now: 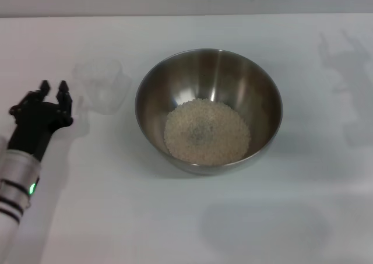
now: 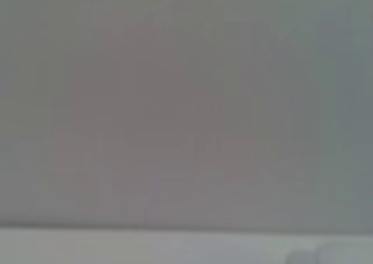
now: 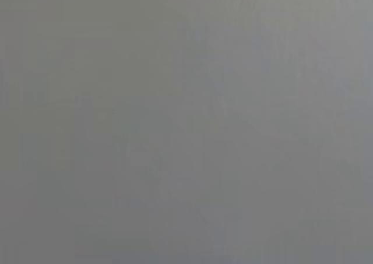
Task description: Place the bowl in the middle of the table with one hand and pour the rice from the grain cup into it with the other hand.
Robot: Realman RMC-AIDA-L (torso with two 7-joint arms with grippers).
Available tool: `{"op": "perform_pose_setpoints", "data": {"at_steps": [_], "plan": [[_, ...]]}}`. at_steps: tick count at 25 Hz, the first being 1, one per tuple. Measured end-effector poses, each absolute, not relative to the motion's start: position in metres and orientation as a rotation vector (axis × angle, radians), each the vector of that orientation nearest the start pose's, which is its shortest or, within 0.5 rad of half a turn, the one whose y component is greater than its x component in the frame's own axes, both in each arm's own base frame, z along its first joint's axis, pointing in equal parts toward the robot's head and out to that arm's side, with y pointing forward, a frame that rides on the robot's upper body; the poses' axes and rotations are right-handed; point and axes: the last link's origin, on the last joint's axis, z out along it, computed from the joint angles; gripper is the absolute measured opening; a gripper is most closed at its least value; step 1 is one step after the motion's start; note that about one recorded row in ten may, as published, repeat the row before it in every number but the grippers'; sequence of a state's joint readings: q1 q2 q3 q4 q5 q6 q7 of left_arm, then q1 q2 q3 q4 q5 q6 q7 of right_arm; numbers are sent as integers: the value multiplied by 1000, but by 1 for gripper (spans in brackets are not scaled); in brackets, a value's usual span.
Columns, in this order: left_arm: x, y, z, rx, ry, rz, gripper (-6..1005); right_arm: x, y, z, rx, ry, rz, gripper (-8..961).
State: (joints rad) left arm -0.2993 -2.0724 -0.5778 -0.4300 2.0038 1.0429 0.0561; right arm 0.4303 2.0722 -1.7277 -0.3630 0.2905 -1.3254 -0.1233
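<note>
**Rice in the bowl, cup set aside**

The bowl (image 1: 208, 109) is seen standing upright near the middle of the white surface (image 1: 116, 217), and the rice (image 1: 207, 131) is gathered in a pale heap on its bottom. The grain cup (image 1: 103, 84), clear and seemingly emptied, is placed upright on the surface just to the left of the bowl, apart from it. The left hand (image 1: 53, 89) is found near the cup on its left, not touching it, with its two black fingers spread apart and nothing held between them. Only a black bit of the right hand is shown, at the top right corner of the head view. Only blank grey is given by the right wrist view, while the left one also shows a strip of the white surface along the bottom.
</note>
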Motion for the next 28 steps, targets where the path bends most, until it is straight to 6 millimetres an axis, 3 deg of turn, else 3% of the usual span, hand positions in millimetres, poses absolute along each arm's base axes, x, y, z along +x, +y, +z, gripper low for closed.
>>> {"op": "perform_pose_setpoints", "data": {"at_steps": [5,9,14,20,28], "plan": [[-315,271,-43,-1569,-547,-768,364,274,347,34,-1440,72,764,489],[-309,269,-36,-1548,-479,-813,527,293,334,31,-1440,196,797,490],[-300,278,-29,-1530,-428,-855,619,317,327,23,-1476,360,796,491],[-287,299,-24,-1544,-362,-876,632,327,327,24,-1464,443,801,565],[-284,303,-20,-1516,-352,-891,634,322,336,26,-1460,426,798,663]]}}
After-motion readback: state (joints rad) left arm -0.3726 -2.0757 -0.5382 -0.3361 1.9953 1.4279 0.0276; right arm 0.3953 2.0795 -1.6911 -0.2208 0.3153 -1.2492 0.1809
